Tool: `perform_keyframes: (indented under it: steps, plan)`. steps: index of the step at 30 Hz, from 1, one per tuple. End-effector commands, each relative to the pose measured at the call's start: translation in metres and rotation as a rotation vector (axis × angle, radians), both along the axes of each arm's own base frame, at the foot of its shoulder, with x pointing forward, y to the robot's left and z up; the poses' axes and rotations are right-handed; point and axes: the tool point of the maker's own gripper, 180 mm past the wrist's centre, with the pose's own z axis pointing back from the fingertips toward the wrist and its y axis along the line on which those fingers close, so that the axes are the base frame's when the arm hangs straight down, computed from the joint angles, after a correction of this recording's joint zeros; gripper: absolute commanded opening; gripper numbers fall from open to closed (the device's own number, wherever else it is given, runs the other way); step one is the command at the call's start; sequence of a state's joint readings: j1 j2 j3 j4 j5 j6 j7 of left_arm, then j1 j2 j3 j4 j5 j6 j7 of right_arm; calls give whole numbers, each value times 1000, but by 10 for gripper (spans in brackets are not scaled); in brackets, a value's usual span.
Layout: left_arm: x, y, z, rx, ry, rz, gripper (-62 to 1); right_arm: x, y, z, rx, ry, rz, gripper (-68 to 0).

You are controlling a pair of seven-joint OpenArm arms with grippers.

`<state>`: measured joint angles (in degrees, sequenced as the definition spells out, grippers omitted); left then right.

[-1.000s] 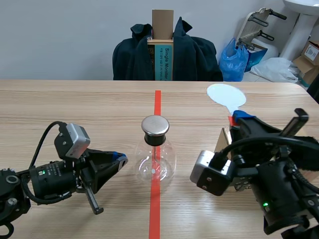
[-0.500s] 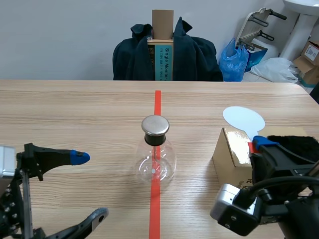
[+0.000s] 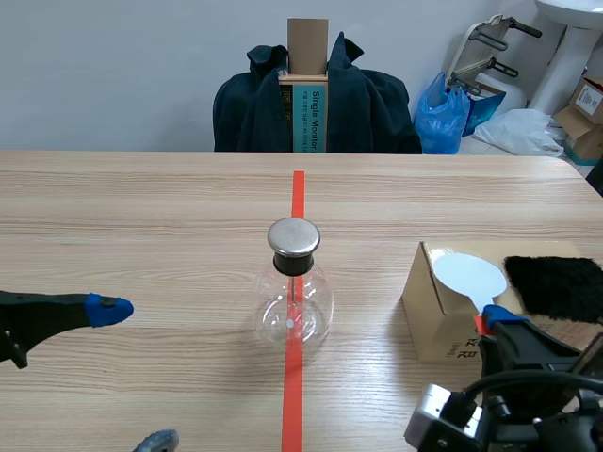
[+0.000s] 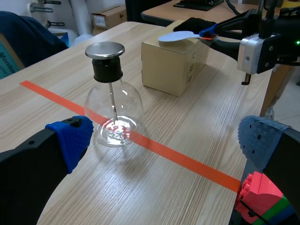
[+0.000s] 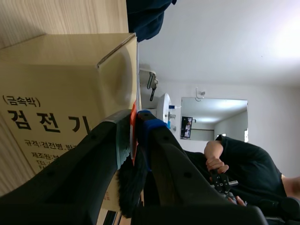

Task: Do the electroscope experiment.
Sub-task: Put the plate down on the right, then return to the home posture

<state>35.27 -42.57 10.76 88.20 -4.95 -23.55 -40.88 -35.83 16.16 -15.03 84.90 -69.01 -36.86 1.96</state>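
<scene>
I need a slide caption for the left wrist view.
Open left pincer faces the glass electroscope on the tape line; beyond, the right pincer holds a white paddle over a box.

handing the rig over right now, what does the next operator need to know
Grippers: left gripper open and empty, near the flask; right gripper shut on the handle of the white paddle, its disc over the cardboard box.
Things: flask stands in the middle between the arms; black fur lies on the box.
Done: paddle in hand.
Left: set it down on the box and let go.
</scene>
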Motion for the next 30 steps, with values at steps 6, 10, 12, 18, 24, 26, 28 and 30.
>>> perform_keyframes:
  steps: [6,10,12,18,24,26,28,30]
  plan:
    - [12,4,8,11,-27,26,14,6,-9,8,2,-33,-45,-662]
    - [13,6,8,15,-31,29,14,7,-15,8,26,-27,-83,-567]
    - [13,6,8,15,-31,29,14,7,-19,7,29,-25,-103,-481]
    - [13,6,7,17,-29,29,14,7,-23,8,41,-28,-128,-205]
    - [13,6,7,16,-29,29,14,7,-27,7,66,-19,-151,-108]
    - [13,6,7,16,-29,29,14,6,-30,5,76,-12,-169,-108]
    - [13,6,7,16,-29,29,14,0,-33,-2,90,29,-185,-109]
    - [13,6,7,16,-29,29,14,-9,-35,-16,122,104,-203,-109]
